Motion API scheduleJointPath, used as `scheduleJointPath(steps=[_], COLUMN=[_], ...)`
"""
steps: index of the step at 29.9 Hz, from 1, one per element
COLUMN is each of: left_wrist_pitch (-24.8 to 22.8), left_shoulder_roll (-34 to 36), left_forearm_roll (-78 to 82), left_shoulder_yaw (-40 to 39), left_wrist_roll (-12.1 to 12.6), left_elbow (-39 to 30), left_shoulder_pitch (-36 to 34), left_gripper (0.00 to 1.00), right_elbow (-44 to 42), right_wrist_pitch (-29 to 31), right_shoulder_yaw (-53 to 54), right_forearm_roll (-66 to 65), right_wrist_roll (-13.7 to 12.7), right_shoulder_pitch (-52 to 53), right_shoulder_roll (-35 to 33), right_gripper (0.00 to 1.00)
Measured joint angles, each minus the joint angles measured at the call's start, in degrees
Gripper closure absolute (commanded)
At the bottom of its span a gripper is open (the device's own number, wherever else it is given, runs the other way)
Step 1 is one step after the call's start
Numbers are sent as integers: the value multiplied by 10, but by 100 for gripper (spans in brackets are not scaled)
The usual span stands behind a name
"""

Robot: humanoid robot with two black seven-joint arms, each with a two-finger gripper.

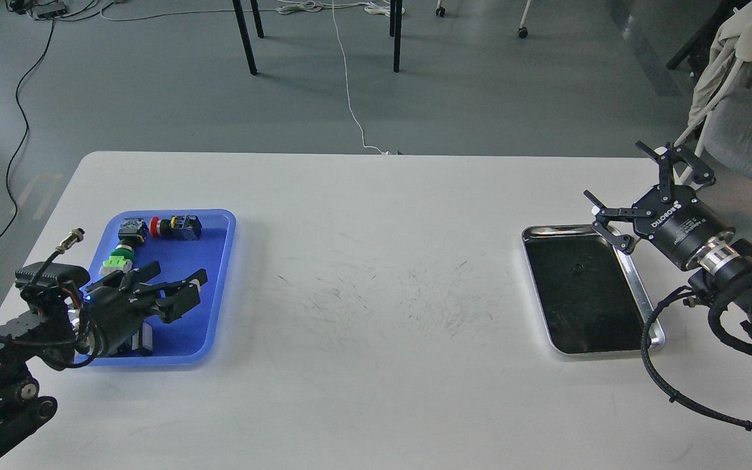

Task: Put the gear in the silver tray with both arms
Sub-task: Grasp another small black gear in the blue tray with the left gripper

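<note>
The silver tray (559, 229) lies on the right of the white table, and a tiny dark piece (576, 266) sits on its dark bottom. My right gripper (634, 189) is open and empty, high above the tray's far right corner. My left gripper (190, 292) reaches low over the blue tray (218, 254), its fingers wide apart. It covers the spot in the middle of that tray, so the small black gear is hidden.
The blue tray holds several switch parts, among them a red push button (168, 226) and a green one (117, 262). A chair with a cloth (738, 98) stands off the table's right edge. Chair legs and cables are on the floor beyond.
</note>
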Motion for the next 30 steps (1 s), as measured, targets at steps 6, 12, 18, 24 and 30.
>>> scheduleJointPath(steps=[6, 12, 18, 24, 30], left_wrist_pitch=[13, 30, 37, 38, 39], left_shoulder_roll=[-4, -18, -24, -24, -24], left_forearm_roll=[21, 24, 24, 24, 23], left_shoulder_yaw=[55, 99, 109, 109, 109], left_wrist_roll=[-5, -10, -12, -20, -30], left_elbow=[28, 75, 103, 129, 154], left_shoulder_pitch=[-38, -70, -75, -84, -90], left_gripper=[7, 12, 19, 21, 26], right_elbow=[8, 8, 9, 9, 9], right_wrist_pitch=[0, 0, 0, 0, 0], right_shoulder_yaw=[3, 8, 10, 11, 11], right_forearm_roll=[0, 0, 0, 0, 0], right_wrist_roll=[0, 0, 0, 0, 0], right_shoulder_pitch=[-2, -5, -6, -6, -6], right_shoulder_roll=[0, -1, -3, -3, -3], right_gripper=[3, 3, 3, 3, 3])
